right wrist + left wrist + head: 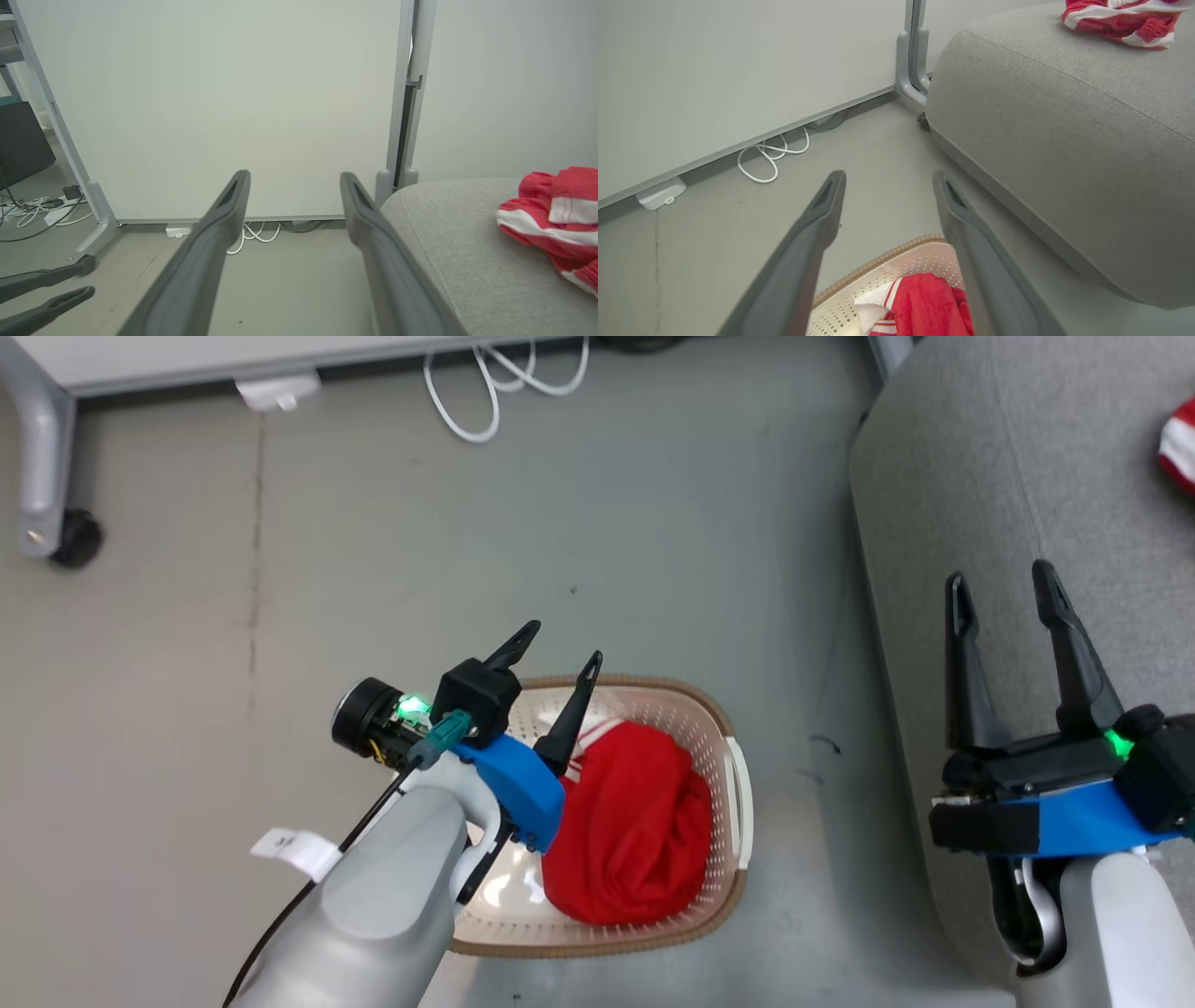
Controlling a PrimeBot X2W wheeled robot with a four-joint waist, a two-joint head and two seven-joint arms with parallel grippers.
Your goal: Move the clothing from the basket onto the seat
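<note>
A red garment [639, 826] with white stripe trim lies bunched in the cream basket [738, 793] on the floor; the left wrist view shows it too [924, 305]. My left gripper [562, 649] hovers open over the basket's far left rim, nothing between its fingers. A second red-and-white garment [556, 219] lies on the grey seat [980, 476], at the head view's right edge [1179, 441]. My right gripper [1004, 588] stands open and empty above the seat near its left edge.
A white partition panel [243, 93] on grey legs with castors [75, 537] stands behind. White cables [485, 387] and a white power block [275, 392] lie at its foot. Grey floor [373, 551] spreads between basket and panel.
</note>
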